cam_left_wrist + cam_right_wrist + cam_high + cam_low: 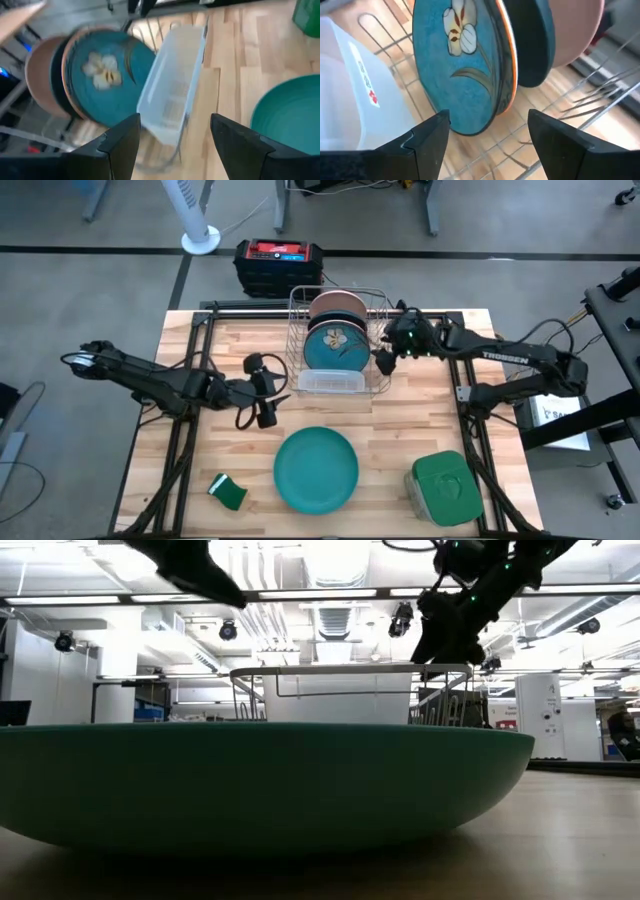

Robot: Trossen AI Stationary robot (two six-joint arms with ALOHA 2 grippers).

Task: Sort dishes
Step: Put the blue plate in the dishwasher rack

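Note:
Four dishes stand on edge between the wires of a wire rack (380,300) at the table's far middle. They are a salmon-pink plate (577,30) at the back, a dark teal plate (536,40), an orange-rimmed plate, and a blue plate with a white flower (465,65) in front. A bright teal-green plate (316,468) lies flat on the table near the front. My right gripper (490,122) is open at the rack's right side (385,360), its fingers short of the flower plate's lower edge. My left gripper (175,125) is open and hovers left of the rack (268,390).
A clear plastic tub (330,382) sits at the rack's near end. A green-lidded container (443,485) stands at the front right and a small green sponge (229,492) at the front left. A black and red case (280,265) sits beyond the far edge.

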